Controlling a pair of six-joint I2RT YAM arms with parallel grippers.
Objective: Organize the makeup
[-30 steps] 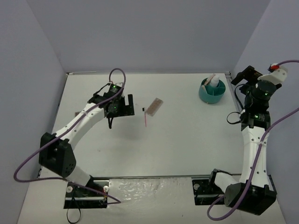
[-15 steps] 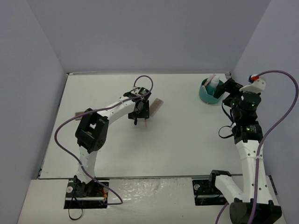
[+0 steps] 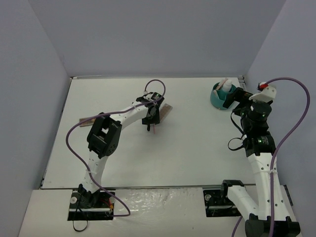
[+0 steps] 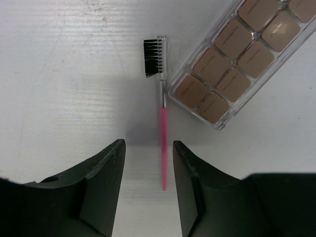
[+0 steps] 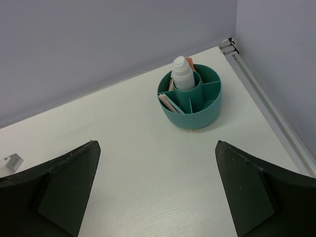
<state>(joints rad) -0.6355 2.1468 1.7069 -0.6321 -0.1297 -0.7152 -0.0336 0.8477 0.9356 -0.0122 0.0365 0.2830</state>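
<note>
Findings: the left arm is the nearer one. The left fingers (image 4: 106, 177) are partly spread and straddle the pink handle of the brush (image 4: 162, 148), which lies flat on the desk (image 4: 64, 74). No contact is visible, and the handle sits closer to the finger on the palette side. The brush runs near to far, bristles at the far end, square across the closing line. The palette (image 4: 237, 54) lies just right of the bristles, clear of the fingers. The right fingers (image 5: 59, 187) are spread wide and empty, near the tub (image 5: 190, 111).
</note>
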